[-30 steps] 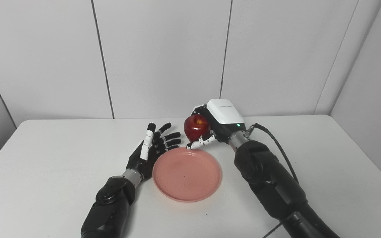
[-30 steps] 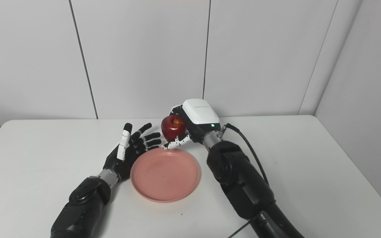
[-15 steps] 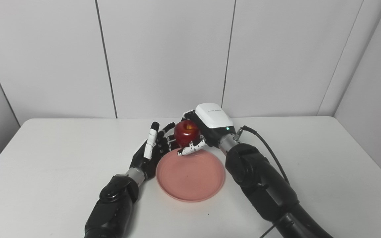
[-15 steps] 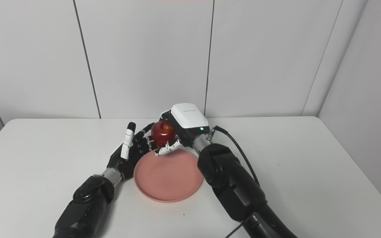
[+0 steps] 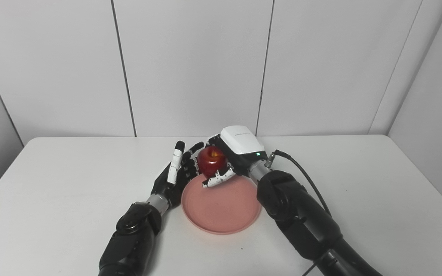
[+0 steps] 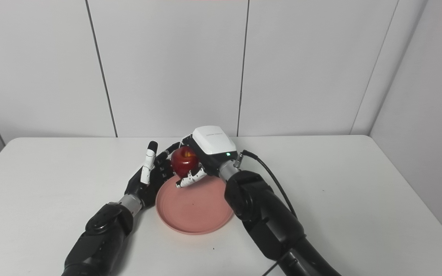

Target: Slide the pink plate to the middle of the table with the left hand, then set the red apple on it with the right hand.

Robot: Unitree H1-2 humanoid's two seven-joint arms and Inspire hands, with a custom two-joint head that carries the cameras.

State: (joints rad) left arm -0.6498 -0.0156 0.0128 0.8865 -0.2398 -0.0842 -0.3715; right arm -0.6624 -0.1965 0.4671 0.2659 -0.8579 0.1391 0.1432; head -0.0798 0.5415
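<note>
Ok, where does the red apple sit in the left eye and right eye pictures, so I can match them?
Left eye view: the red apple is just left of picture centre, held in the right hand over the far rim of the pink plate.
Right eye view: the red apple lies further left, in the same grasp.
Shared landmark: the open left hand beside the plate's left edge.

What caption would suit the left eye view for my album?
Right hand holds apple over plate's far edge; left hand open beside it.
</note>
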